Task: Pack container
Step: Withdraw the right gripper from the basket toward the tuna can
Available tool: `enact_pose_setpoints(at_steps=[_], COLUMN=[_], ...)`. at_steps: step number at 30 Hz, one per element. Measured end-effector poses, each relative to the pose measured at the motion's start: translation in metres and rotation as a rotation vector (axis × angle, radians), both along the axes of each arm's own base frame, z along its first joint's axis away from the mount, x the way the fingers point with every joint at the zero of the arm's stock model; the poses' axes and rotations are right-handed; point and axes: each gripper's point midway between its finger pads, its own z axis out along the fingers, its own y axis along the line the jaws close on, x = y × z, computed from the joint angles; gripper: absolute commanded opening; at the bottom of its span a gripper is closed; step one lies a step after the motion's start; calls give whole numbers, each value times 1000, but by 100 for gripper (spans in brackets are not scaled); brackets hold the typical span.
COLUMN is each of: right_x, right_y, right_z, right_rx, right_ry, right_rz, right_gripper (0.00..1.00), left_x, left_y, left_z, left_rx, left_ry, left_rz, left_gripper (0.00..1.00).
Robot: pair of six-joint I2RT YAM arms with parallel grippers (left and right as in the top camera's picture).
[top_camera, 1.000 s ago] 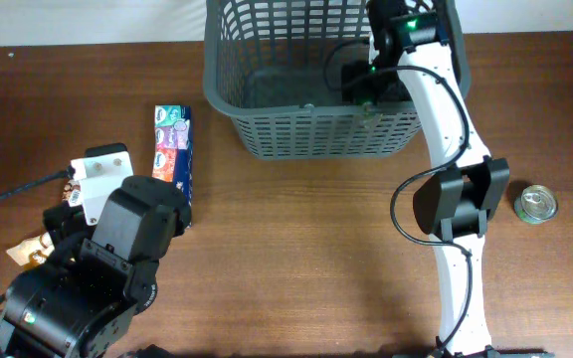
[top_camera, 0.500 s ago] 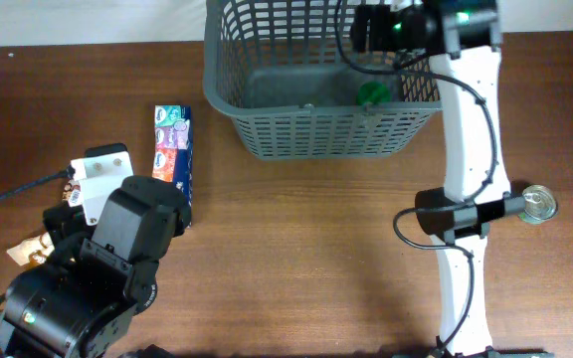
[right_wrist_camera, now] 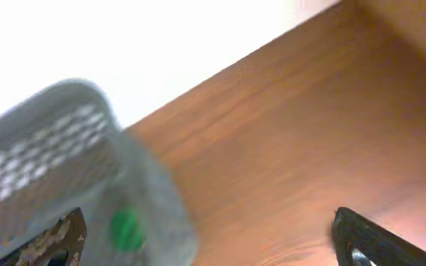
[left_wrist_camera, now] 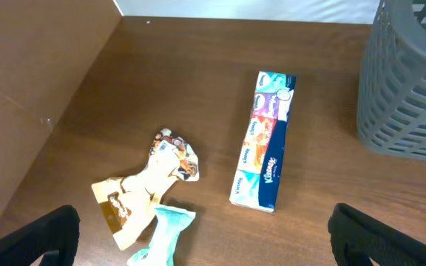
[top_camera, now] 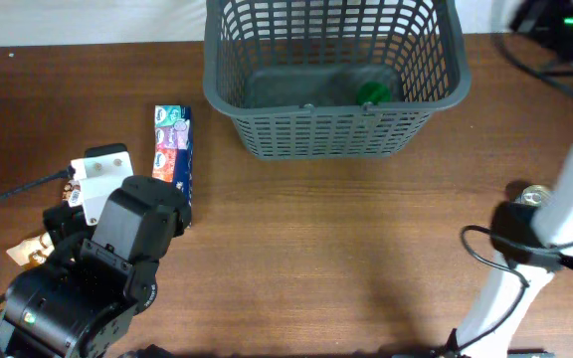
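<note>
Cut off: the right tool (right_wrist_camera: 205, 233) showed only its two dark finger ends at the bottom corners of its wrist view; overhead its head ran off the top right edge.
Blurred: the whole right wrist view was smeared, so the lattice and wood grain were hard to read.
Hidden: the left arm (top_camera: 88, 278) covered its own tool from above; a tin can (top_camera: 535, 195) peeked out from behind the right arm (top_camera: 550, 234), only partly seen.
Left tool (left_wrist_camera: 202, 216): jaws spread wide, both finger ends at the frame's lower corners, nothing between them, above bare table.
Right tool: jaws likewise fully apart, gripping nothing, out past the container's right side.
Container (top_camera: 326, 134): at the far middle of the table, upright; dark grey plastic, rounded corners, slotted lattice walls, solid floor.
Container, other views: its wall filled the right edge of the left wrist view (left_wrist_camera: 409, 89) and the lower left of the right wrist view (right_wrist_camera: 43, 162).
Inside: a green-lidded jar (top_camera: 373, 93) lay on the floor near the front right corner.
Tissue pack (top_camera: 173, 149): long, flat, glossy printed wrap, left of the container and apart from it.
Wrappers (left_wrist_camera: 150, 192): crumpled tan and teal packets, near the tissue pack's left, not touching it.
Table (top_camera: 316, 259): brown wood grain.
</note>
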Motion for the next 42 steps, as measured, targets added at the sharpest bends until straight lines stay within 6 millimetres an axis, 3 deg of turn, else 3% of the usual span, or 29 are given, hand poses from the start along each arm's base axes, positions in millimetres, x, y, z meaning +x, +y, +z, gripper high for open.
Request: enact_pose_setpoints(at_steps=[5, 10, 14, 20, 23, 28, 34, 39, 42], right_x=[-37, -72, -95, -135, -148, -154, -130, -127, -126], right_y=[-48, -64, -71, -95, -107, -116, -120, -118, -117], right_z=[31, 33, -9, -110, -138, -150, -147, -150, -162], right_rx=[-7, -2, 38, 154, 205, 240, 263, 282, 300], right_ry=[-73, -27, 156, 505, 583, 593, 489, 489, 517], right_rz=[-140, -212, -280, -451, -513, -557, -535, -526, -530], right_gripper=[99, 99, 99, 99, 99, 99, 99, 99, 99], left_x=[0, 0, 0, 0, 0, 0, 0, 0, 0], left_y=[0, 0, 0, 0, 0, 0, 0, 0, 0], left_z=[0, 0, 0, 0, 0, 0, 0, 0, 0], left_rx=[0, 0, 0, 0, 0, 0, 0, 0, 0], left_ry=[0, 0, 1, 0, 0, 0, 0, 0, 0], left_rz=[0, 0, 0, 0, 0, 0, 0, 0, 0], left_gripper=[100, 100, 100, 100, 100, 100, 100, 100, 100])
